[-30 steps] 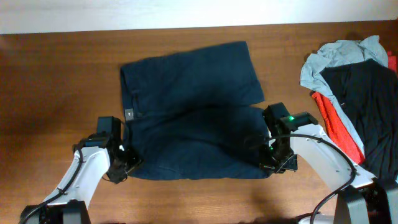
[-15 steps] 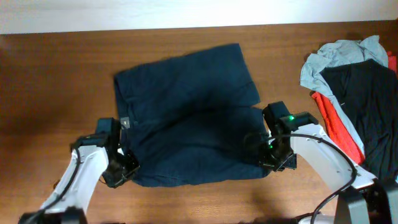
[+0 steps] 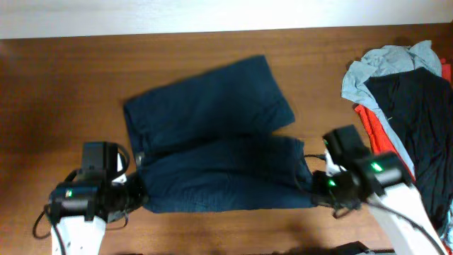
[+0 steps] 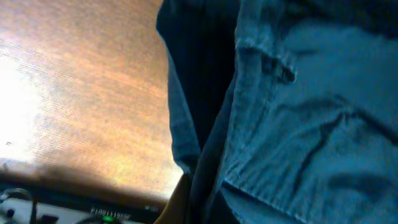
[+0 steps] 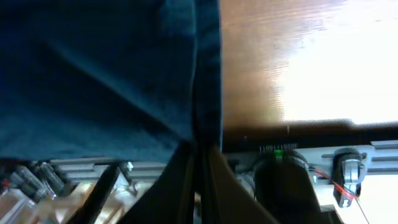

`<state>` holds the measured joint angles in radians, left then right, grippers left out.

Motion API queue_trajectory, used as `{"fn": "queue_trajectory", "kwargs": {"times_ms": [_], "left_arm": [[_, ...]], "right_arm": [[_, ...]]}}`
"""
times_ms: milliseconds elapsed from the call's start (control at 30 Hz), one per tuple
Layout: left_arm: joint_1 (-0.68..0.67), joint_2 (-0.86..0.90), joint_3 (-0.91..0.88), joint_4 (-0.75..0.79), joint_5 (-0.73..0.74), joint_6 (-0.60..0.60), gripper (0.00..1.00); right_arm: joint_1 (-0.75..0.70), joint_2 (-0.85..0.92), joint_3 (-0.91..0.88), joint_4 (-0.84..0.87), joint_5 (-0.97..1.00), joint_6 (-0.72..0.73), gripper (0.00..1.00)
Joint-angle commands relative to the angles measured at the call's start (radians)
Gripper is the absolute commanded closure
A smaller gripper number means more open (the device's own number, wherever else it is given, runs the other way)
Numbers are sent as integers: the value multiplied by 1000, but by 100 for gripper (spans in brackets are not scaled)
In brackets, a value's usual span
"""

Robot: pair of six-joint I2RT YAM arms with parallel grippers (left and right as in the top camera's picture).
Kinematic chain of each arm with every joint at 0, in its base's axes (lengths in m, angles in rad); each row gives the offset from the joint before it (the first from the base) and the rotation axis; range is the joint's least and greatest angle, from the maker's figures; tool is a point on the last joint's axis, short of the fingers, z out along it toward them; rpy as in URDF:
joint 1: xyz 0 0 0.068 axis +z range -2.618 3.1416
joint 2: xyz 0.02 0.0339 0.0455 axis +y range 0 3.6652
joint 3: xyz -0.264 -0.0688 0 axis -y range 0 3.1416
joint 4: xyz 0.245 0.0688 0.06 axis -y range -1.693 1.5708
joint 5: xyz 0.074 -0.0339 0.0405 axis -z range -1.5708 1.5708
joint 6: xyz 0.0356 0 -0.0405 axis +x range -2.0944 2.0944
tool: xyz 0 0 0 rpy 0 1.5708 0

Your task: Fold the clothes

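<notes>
The clothes, dark navy shorts [image 3: 212,127], lie spread across the middle of the table, tilted, with the waistband at the left. At the near left corner my left gripper [image 3: 136,191] is shut on the waistband end. My right gripper [image 3: 310,185] is shut on the near right leg hem. In the left wrist view the shorts [image 4: 298,112] fill most of the frame and hang from the left gripper [image 4: 196,205] at the bottom edge. In the right wrist view the shorts [image 5: 99,74] hang from the right gripper [image 5: 200,177], whose fingers pinch the hem edge.
A pile of other garments sits at the right edge: a light grey shirt [image 3: 386,64], a black garment [image 3: 417,113] and a red shirt [image 3: 375,134]. Brown wooden table [image 3: 56,85] shows on all sides of the shorts.
The left gripper has shut on the shorts' near left corner. Both arms have lifted, and the near part of the shorts has risen and stretched between them.
</notes>
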<state>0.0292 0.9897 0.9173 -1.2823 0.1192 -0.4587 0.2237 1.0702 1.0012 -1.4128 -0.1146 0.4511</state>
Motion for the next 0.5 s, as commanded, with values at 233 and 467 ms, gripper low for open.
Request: {"fn": "queue_trajectory", "kwargs": {"times_ms": [233,467], "left_arm": [[4,-89,164,-84,-72,27,99],[4,-51,192,13,-128,31,96]], "right_arm": [[5,-228,324,-211,19,82,96],[5,-117,372,-69,19,50,96]]}}
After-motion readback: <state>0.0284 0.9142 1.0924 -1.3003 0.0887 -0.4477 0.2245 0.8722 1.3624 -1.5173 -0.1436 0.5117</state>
